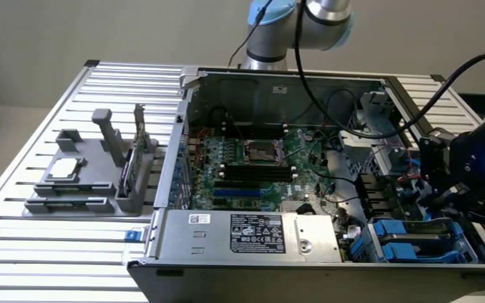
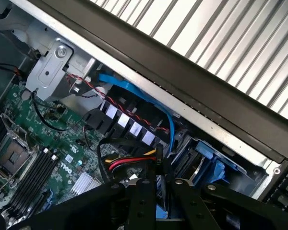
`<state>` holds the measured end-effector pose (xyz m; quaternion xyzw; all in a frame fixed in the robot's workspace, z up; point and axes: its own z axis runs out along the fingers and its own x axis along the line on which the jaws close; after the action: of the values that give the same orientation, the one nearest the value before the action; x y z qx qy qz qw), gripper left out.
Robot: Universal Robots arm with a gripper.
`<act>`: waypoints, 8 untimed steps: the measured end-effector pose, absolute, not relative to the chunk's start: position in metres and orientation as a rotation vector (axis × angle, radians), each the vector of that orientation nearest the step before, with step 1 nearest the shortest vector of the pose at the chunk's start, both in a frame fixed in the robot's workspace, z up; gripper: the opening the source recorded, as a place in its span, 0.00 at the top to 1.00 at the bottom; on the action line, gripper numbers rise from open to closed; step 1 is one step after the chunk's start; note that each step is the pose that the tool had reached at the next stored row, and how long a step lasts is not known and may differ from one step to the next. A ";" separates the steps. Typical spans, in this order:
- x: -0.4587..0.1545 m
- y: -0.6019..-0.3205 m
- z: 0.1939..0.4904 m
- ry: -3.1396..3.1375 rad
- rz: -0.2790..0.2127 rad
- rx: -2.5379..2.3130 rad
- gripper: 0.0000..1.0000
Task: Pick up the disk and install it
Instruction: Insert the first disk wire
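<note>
Half done, seemingly: holding a cable plug clenched in end effector (image 2: 158, 186) over drive bay (image 1: 457, 243); insertion probably calls for squaring to slot.

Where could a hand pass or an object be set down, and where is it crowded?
Bare silver slatted metal table between the grey plastic holder and the near edge, and beyond the holder. Crowded: the open metal computer case, worst around its blue drive carriers by the black gripper.

An open computer case (image 1: 327, 158) sits on the slatted counter (image 1: 57, 252); the robot arm's dark wrist (image 1: 479, 170) hangs over its blue drive bays (image 1: 411, 237).
</note>
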<state>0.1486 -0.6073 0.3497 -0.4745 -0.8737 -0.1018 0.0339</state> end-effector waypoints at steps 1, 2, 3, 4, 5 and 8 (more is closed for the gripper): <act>0.148 -0.607 0.350 -2.688 -0.308 -1.465 0.83; 0.148 -0.607 0.350 -2.690 -0.301 -1.472 0.83; 0.148 -0.607 0.350 -2.693 -0.293 -1.479 0.83; 0.148 -0.607 0.350 -2.695 -0.285 -1.486 0.83; 0.147 -0.607 0.350 -2.699 -0.275 -1.494 0.83; 0.146 -0.607 0.350 -2.712 -0.241 -1.511 0.83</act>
<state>0.1462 -0.6073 0.3498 -0.4852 -0.8709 -0.0775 0.0139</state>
